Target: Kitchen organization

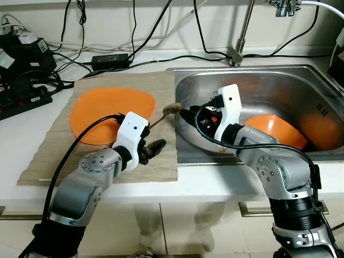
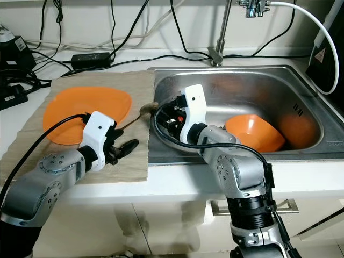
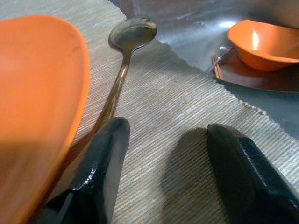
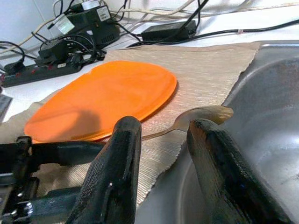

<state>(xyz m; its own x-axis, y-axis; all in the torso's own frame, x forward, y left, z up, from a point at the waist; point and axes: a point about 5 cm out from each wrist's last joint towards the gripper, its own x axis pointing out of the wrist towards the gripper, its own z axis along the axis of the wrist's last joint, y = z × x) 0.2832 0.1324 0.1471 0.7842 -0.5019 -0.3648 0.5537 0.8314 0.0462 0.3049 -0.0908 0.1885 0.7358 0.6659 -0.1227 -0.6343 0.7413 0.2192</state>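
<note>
A long-handled metal spoon point(image 1: 164, 114) lies on a beige woven mat point(image 1: 161, 91), its bowl at the mat's edge nearest the sink and its handle running back beside a flat orange plastic plate point(image 1: 110, 113) that rests on the same mat. The mat covers the white tabletop point(image 1: 32, 140) between the sink and a tangle of black cables and power strips point(image 1: 27, 86) at the tabletop's far left corner.

The left claw point(image 3: 163, 168) sits low over the mat near its front edge, just beside the spoon's handle, fingers spread apart and holding nothing. The right claw point(image 4: 163, 163) hovers at the sink's left rim, pointing towards the spoon's bowl, its two fingers parted and empty.

Inside the stainless steel sink point(image 1: 290, 80), an orange plastic bowl point(image 1: 274, 129) lies tilted near the front wall, with its orange reflection point(image 1: 322, 129) beside it in the right wall. A steel tap point(image 1: 239, 37) rises from the tabletop behind the sink.
</note>
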